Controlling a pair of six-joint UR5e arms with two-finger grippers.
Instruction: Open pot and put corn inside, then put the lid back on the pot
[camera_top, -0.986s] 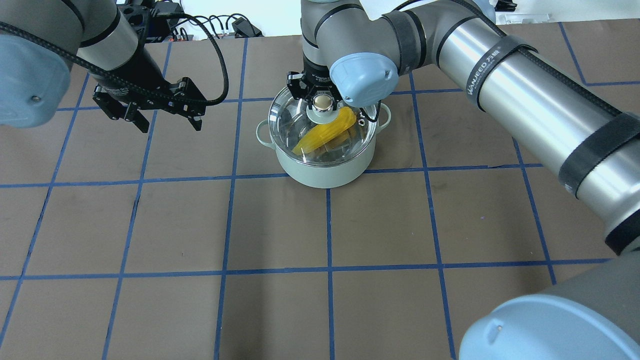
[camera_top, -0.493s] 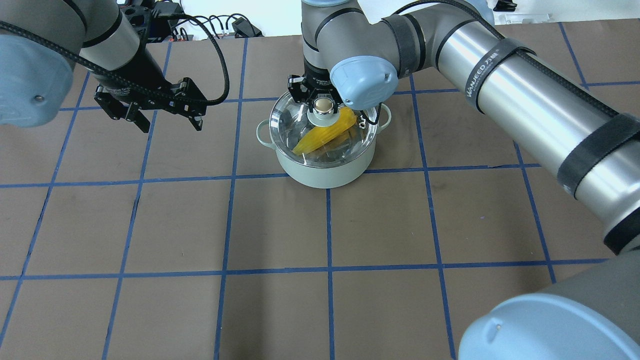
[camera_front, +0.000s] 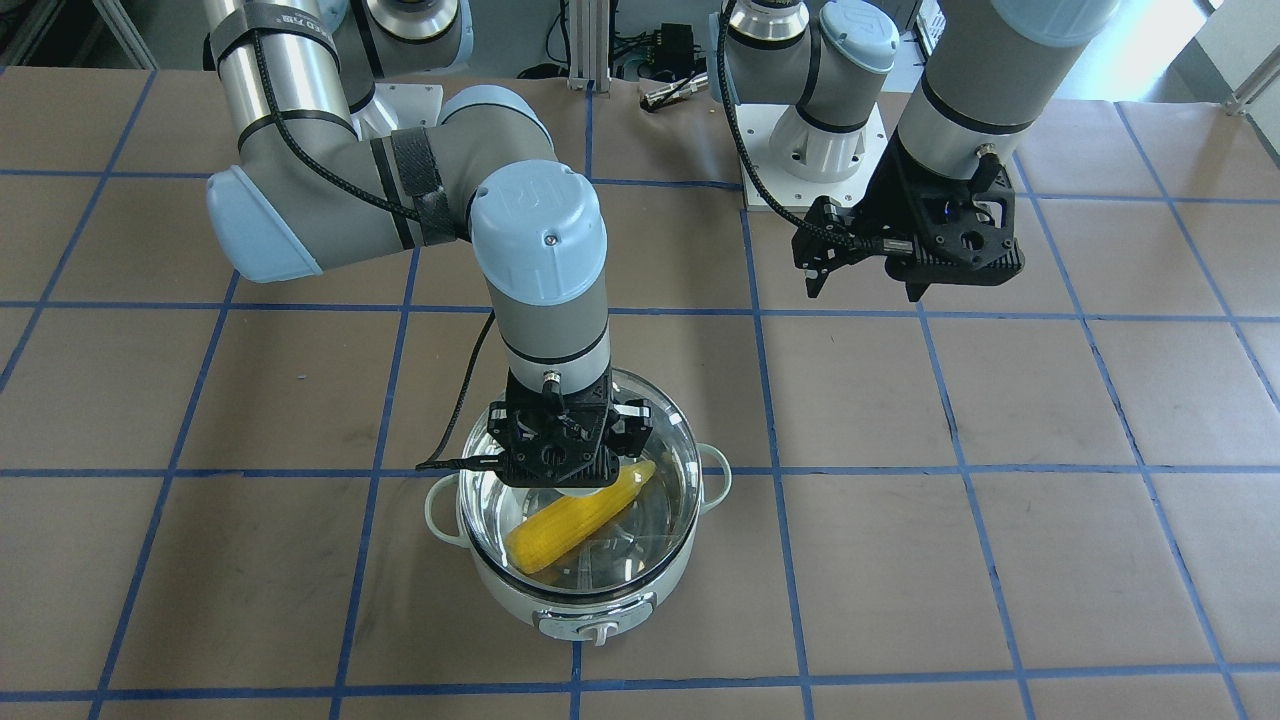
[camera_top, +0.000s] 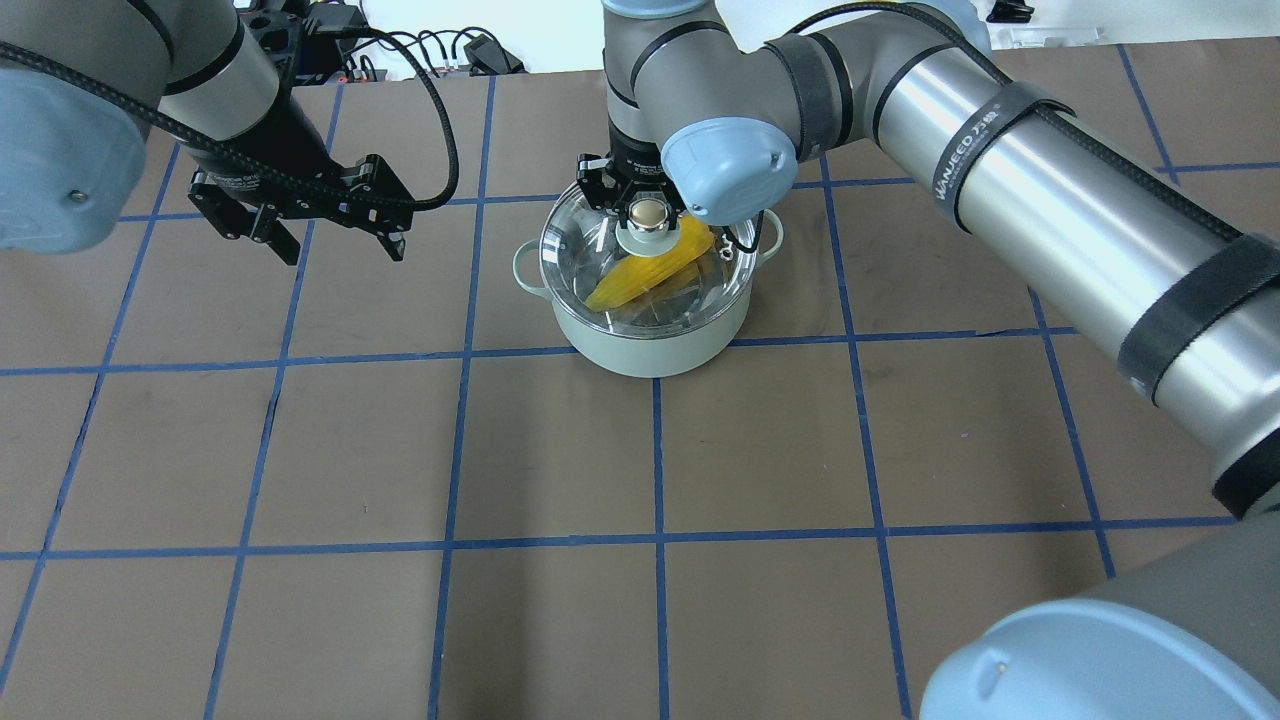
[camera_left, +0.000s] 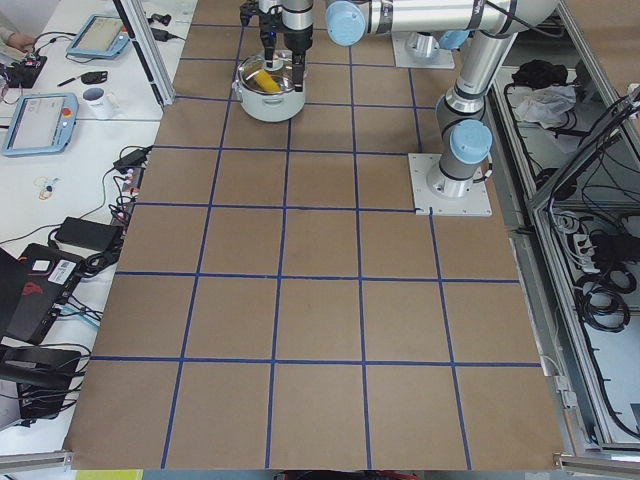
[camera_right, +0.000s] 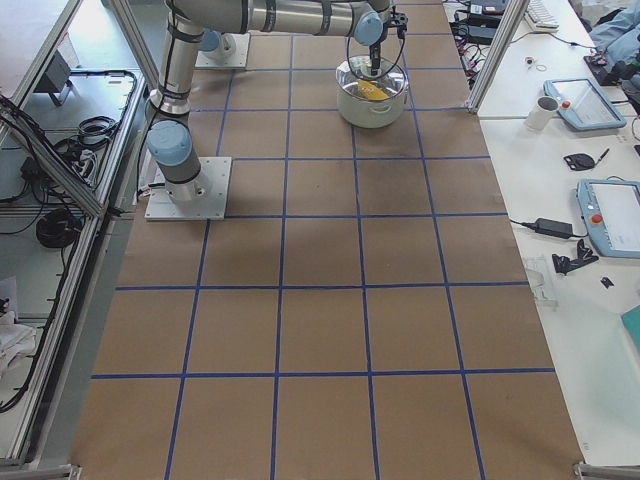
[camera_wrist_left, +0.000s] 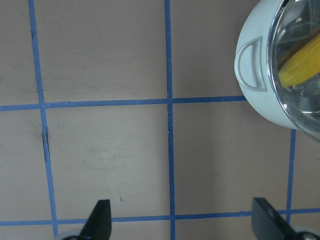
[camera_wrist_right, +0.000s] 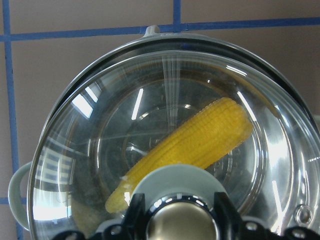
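The pale mint-green pot (camera_top: 650, 345) stands on the table behind its middle, control knob away from the robot (camera_front: 597, 632). The yellow corn (camera_top: 625, 285) lies slanted inside it, also in the right wrist view (camera_wrist_right: 200, 140). The glass lid (camera_top: 590, 250) sits over the pot's mouth, slightly off-centre from the rim in the right wrist view (camera_wrist_right: 100, 130). My right gripper (camera_top: 648, 212) is shut on the lid's brass-capped knob. My left gripper (camera_top: 342, 252) is open and empty, hovering well to the pot's left; its view shows the pot's loop handle (camera_wrist_left: 250, 65).
Brown paper with a blue tape grid covers the table (camera_top: 650, 600). Cables and gear lie past the far edge (camera_top: 440, 50). The right arm's long link (camera_top: 1050, 200) reaches across the right half, above the table.
The right gripper and the lid have moved slightly down toward the pot's rim. The left gripper has stayed in place.
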